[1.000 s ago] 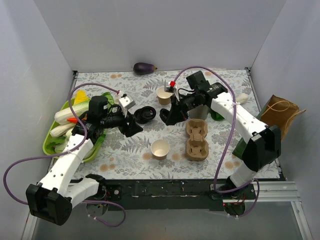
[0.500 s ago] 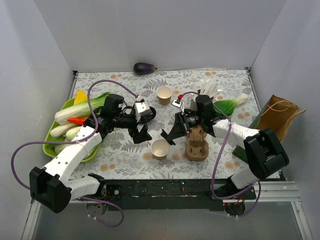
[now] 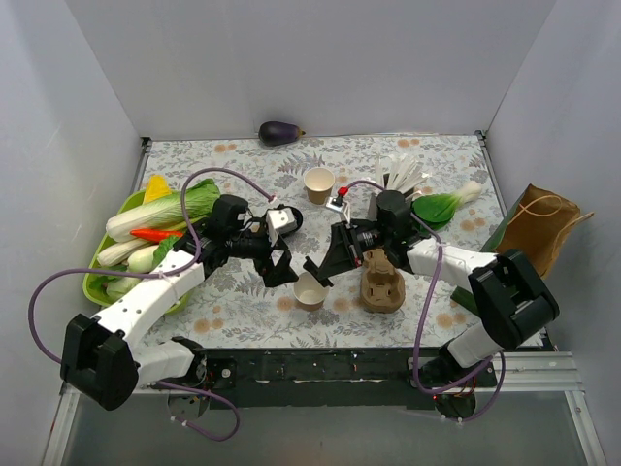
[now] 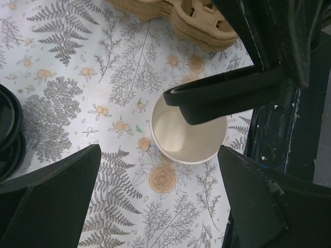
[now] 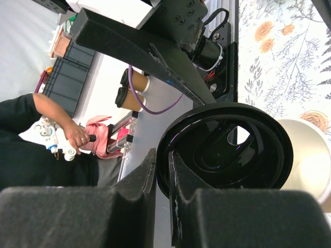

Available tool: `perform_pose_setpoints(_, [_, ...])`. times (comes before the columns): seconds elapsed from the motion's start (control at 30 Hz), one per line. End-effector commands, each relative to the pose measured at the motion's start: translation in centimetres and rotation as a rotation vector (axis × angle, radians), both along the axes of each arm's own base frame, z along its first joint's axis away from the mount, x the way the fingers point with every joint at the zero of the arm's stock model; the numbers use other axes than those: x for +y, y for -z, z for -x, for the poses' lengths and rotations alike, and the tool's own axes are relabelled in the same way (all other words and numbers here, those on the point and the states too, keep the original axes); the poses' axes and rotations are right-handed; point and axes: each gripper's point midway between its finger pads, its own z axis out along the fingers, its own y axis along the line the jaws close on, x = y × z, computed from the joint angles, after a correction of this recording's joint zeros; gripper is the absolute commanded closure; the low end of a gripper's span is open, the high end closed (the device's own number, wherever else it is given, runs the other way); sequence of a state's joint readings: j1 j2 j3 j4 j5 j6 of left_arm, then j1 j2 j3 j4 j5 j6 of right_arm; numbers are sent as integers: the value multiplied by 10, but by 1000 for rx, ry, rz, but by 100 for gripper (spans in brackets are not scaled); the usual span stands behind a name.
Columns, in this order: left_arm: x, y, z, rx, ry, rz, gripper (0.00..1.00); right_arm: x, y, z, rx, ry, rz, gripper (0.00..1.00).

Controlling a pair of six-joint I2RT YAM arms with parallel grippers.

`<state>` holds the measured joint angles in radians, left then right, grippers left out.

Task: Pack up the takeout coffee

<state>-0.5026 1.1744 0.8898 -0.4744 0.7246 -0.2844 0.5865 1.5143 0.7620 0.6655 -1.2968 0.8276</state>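
The right pincer (image 3: 315,272) nips the black lid (image 5: 227,150), tilted over the lidless cup (image 4: 176,135), lower centre; the left pincer (image 3: 279,267) gapes empty either side. Pressed crooked, the lid could topple it.

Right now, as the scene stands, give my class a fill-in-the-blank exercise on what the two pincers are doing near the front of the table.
1. The right pincer is shut on a round ____ lid.
2. That lid hangs over an open tan paper ____.
3. The left pincer is wide ____, holding nothing.

Missing words: black; cup; open.
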Motion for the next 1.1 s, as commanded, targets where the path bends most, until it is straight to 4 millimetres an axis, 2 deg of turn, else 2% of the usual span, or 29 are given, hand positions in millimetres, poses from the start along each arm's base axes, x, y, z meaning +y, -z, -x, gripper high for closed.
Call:
perform_pose_setpoints(0.0, [-3, -2, 7, -16, 14, 45, 2, 8, 9, 3, -10, -13, -4, 85])
perform_pose_setpoints(0.1, [-2, 3, 13, 0, 22, 50, 2, 10, 21, 2, 29, -14, 20, 85])
perform_pose_setpoints(0.47, [-8, 15, 9, 21, -17, 97, 2, 17, 27, -1, 62, -33, 32, 84])
perform_pose_setpoints(1.07, [-17, 48, 10, 149, -30, 120, 2, 18, 37, -4, 79, -27, 62, 80])
